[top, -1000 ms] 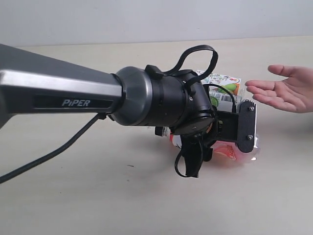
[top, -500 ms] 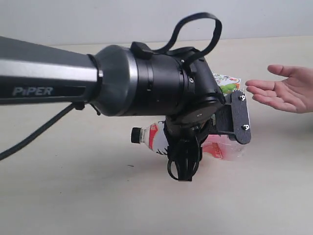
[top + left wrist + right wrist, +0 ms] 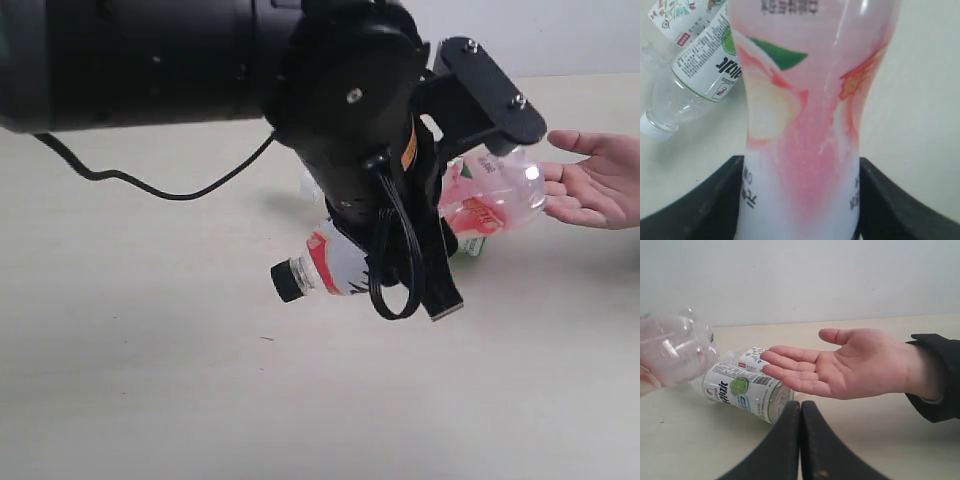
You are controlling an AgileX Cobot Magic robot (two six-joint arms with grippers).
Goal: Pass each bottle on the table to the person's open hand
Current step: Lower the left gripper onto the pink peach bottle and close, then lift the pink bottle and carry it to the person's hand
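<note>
left tool grips the pink bottle at its pinched waist and holds it sideways in the air over the right half of the tabletop. the black cap points away from the person's open hand, and the clear base is turned twd it, near but apparently not touching. the hand waits palm-up, fingers spread, by the right edge. right tool is clenched on nothing, well above the tabletop, facing the palm. the lime-label bottle and the leaf-print bottle lie on their sides just beside the fingers; the fourth can't be made out. the pink bottle looks empty, so prob. very light. its thin walls would likely dent under a hard squeeze, and the shrink label is likely slick. the waist seems the best hold, since the narrowing should stop lengthwise slip and leaves both ends free for the taker. the lying bottles may roll if nudged, so take them across the label, mid-body.
</note>
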